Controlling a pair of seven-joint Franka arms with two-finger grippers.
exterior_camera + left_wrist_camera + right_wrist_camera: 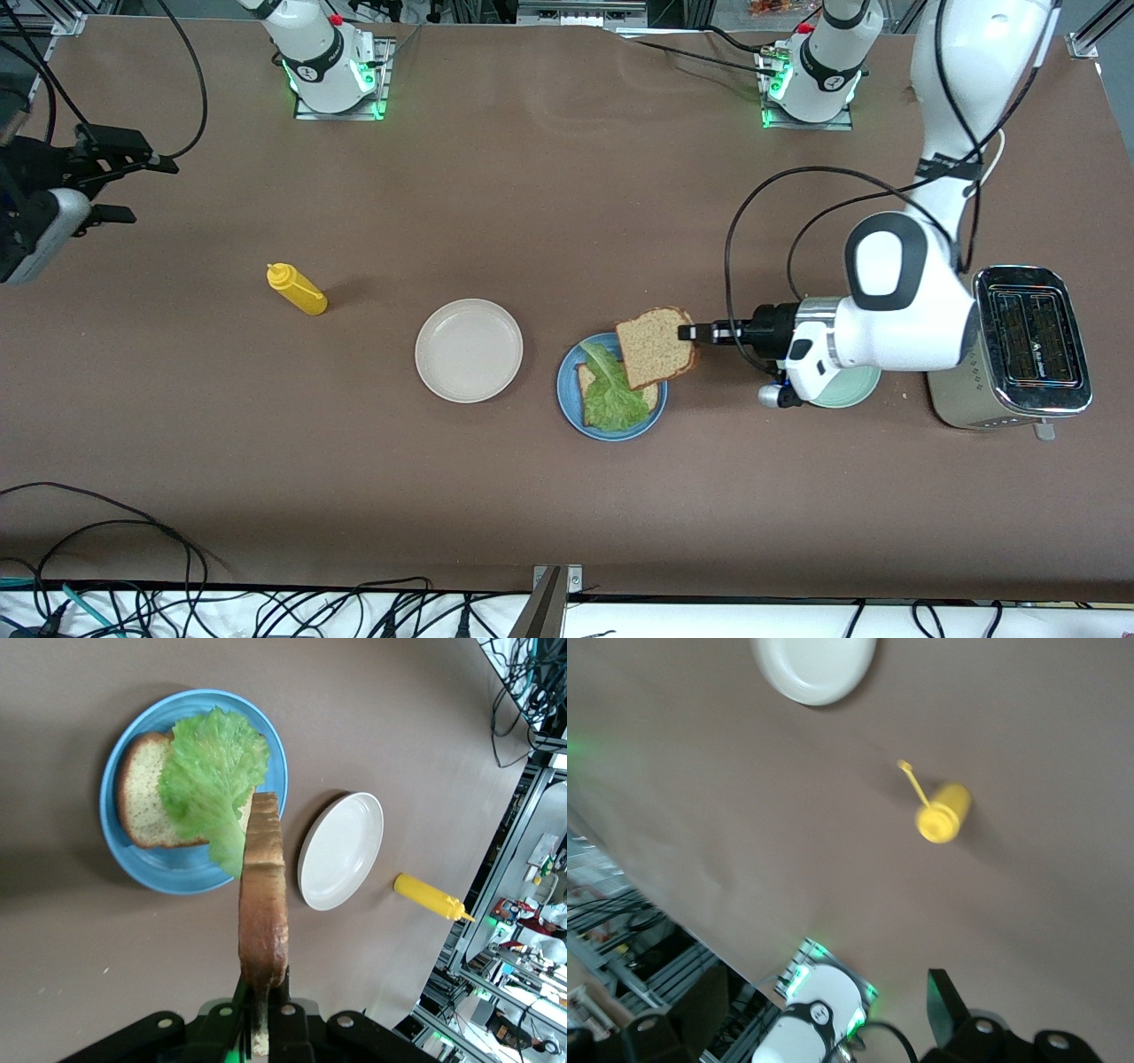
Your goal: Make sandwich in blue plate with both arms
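- Brown covering spread over the whole counter (549, 177), with cables along its edges and the two arm bases at one long side.
- On the blue plate (568, 400) lay a bottom slice of bread (142, 802) with a lettuce leaf (611, 394) on top of it.
- The left pincer (694, 333) was clamped on the edge of the top slice of bread (654, 347), held in the air over the plate's rim on the side toward the left arm's end of the counter.
- From the left wrist view that slice showed edge-on, its crust running straight out from the pincer toward the lettuce, so the stack lay just ahead of the pincer and lower down.
- My judgement: the slice needed carrying a little farther over the leaf and lowering flat before release.
- The right pincer (106, 177) waited high over the right arm's end of the counter, jaws apart and empty, well apart from the plate; the left arm was plainly the nearer one.
- A beige plate (469, 350) stood beside the blue one, a yellow squeeze bottle (297, 290) farther toward the right arm's end, and a toaster (1032, 346) and mint green plate (855, 390) by the left arm.
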